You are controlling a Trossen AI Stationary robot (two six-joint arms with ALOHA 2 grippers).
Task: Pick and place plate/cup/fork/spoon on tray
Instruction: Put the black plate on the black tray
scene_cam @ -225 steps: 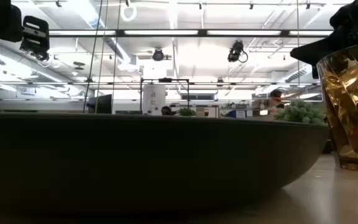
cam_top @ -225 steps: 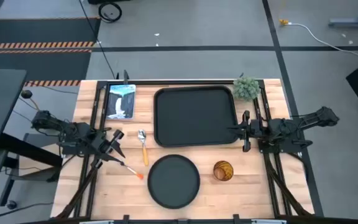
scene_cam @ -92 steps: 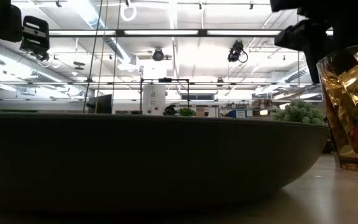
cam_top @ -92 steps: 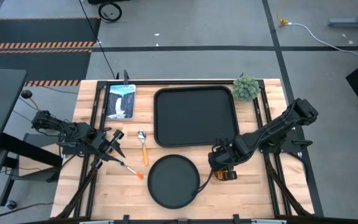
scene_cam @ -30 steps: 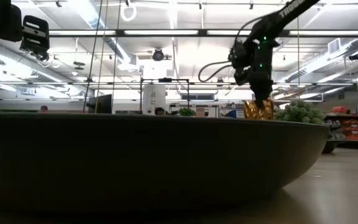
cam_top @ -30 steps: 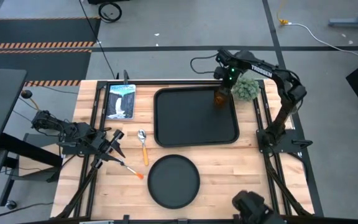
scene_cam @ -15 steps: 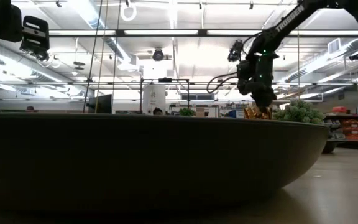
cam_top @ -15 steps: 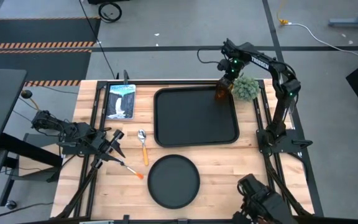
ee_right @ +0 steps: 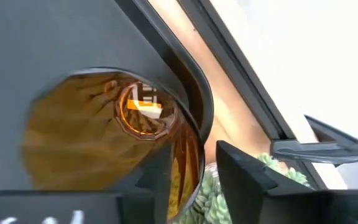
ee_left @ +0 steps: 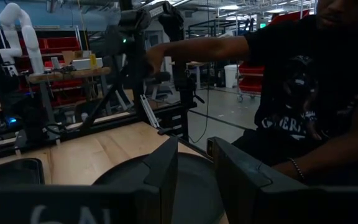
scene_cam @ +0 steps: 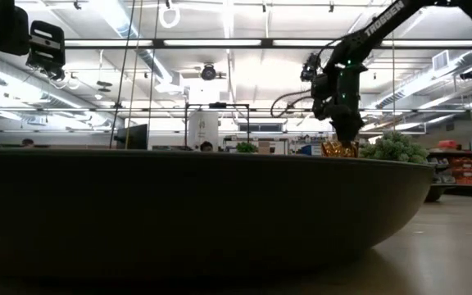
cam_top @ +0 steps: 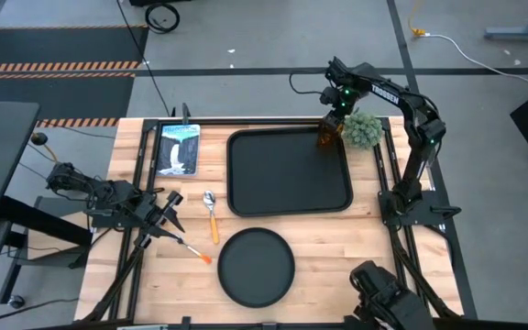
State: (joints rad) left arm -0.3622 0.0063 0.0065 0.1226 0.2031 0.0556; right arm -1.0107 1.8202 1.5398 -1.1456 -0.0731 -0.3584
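Cup set in the tray's far right corner

The right gripper (cam_top: 331, 117) is over the far right corner of the tray (cam_top: 282, 197), and the cup (cam_top: 326, 137) stands inside that corner; I cannot tell if the fingers (ee_right: 241, 171) are closed on its rim or just beside it. The fuzzy green plant ball (cam_top: 364, 129) sits right next to the tray on that side, very close to the cup. The plate (cam_top: 256, 266) lies in front of the tray. The spoon (cam_top: 211, 214) and fork (cam_top: 191, 247) lie left of the tray, near the booklet (cam_top: 178, 148). The left gripper (cam_top: 166, 209) waits by the fork, fingers a little apart and holding nothing. The cup has hardly moved since half a second ago.
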